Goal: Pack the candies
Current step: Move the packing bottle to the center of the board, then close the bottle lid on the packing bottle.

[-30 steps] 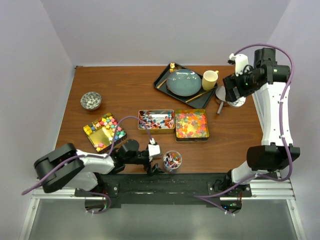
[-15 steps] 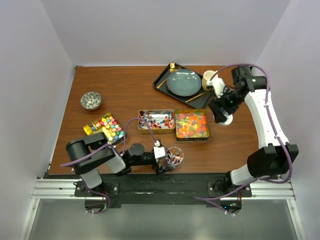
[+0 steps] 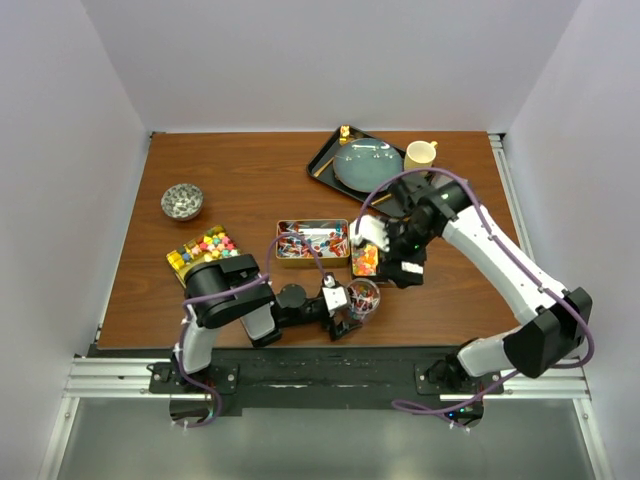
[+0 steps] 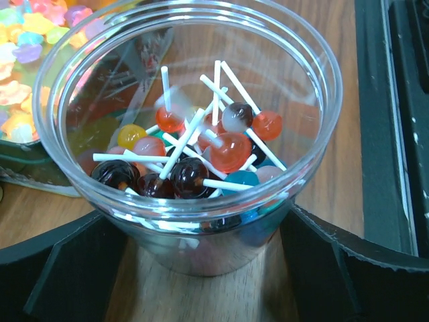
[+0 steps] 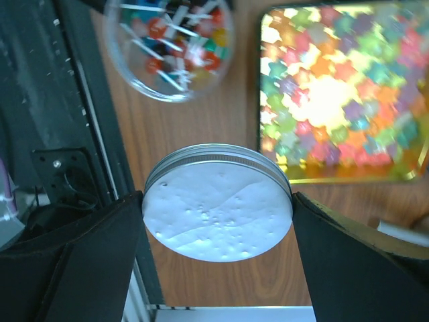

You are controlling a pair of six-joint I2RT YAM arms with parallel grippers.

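My left gripper (image 4: 204,268) sits low on the table (image 3: 250,180), its fingers spread wide on either side of the jar (image 4: 201,248). I cannot tell whether they touch the glass. The jar stands upright with lollipops (image 4: 231,151) in it. My right gripper (image 5: 218,201) is clamped on the lid (image 5: 214,221), a finger against each side of its rim, holding it flat above the table near the jar. The candies (image 5: 315,134) fill three tins (image 3: 178,260) beyond the jar: chunky ones (image 3: 212,245) at left, lollipops in the middle, gummies (image 5: 348,74) at right.
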